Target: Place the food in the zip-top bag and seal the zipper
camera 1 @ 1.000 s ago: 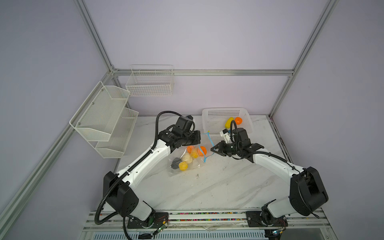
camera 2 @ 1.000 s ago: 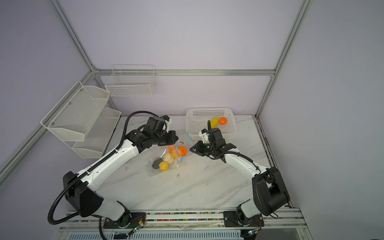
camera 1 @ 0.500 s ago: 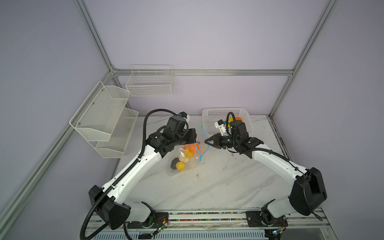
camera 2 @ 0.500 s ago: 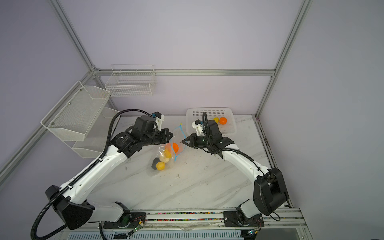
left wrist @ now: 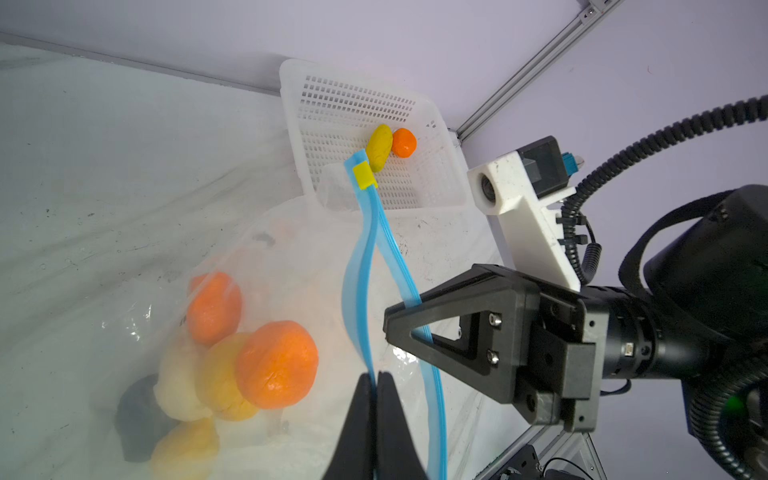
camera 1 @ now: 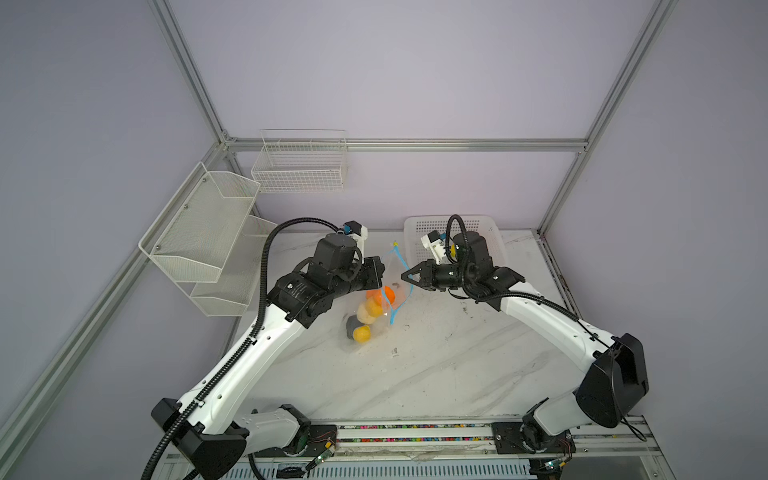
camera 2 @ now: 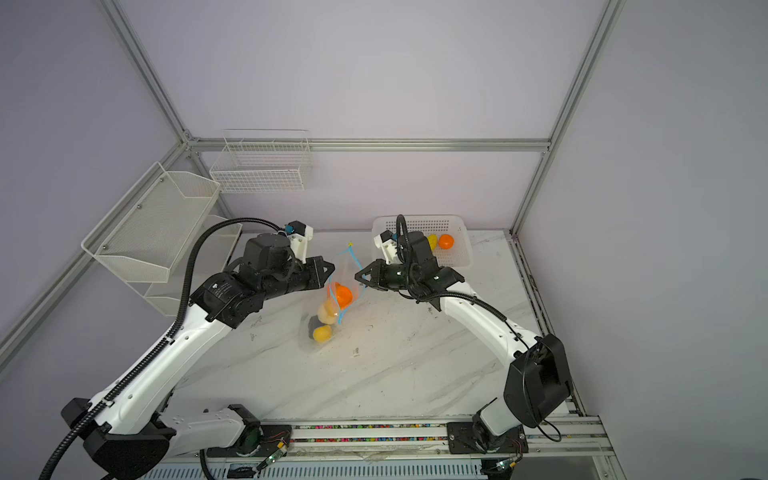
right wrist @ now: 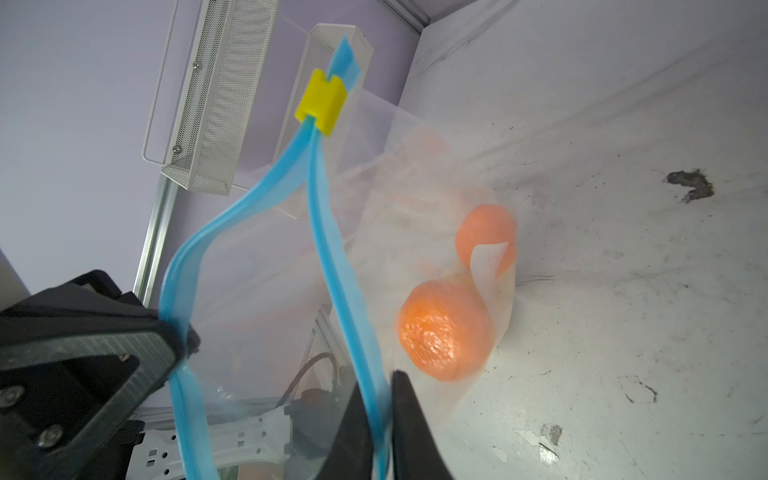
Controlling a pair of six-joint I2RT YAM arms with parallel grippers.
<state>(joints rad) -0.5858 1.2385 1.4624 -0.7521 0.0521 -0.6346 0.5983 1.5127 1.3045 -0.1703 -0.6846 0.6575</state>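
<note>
Bag mouth held apart between my two claws

The zip-top bag (camera 2: 343, 270) holds two orange balls (left wrist: 276, 363), two yellow fruits (left wrist: 222, 374), a cream bulb (left wrist: 176, 382) and a dark lump (left wrist: 137, 419), all slumped low on my left arm's side. The white basket (camera 2: 419, 220) at the back of the table (camera 1: 436, 374) carries a long yellow fruit (left wrist: 379, 147) touching an orange ball (left wrist: 404, 142). Both my arms reach inward, wrists about level, claws facing each other just apart. My left claw (left wrist: 376, 376) is clamped tight on one strip of the zipper (left wrist: 361, 266), and my right claw (right wrist: 376, 374) is nearly closed, pinching the other strip. The zipper's long axis runs away from my base, its yellow slider (right wrist: 321, 102) at the raised far end, where the parted strips join.
</note>
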